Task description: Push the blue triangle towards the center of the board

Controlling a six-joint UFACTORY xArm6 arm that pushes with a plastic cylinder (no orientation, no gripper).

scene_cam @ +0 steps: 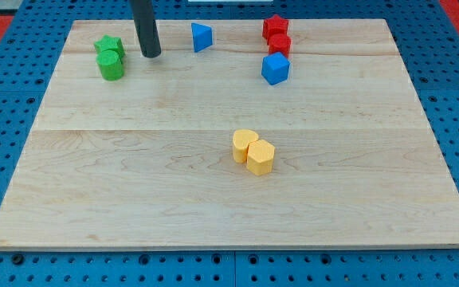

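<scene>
The blue triangle stands near the board's top edge, a little left of the middle. My tip rests on the board to the left of the blue triangle, apart from it, with the rod rising out of the view's top. The tip sits between the triangle and the green blocks.
A green star and a green cylinder touch at the top left. A red star and a red block sit at the top right above a blue cube. Two yellow blocks touch near the middle. The wooden board lies on a blue pegboard.
</scene>
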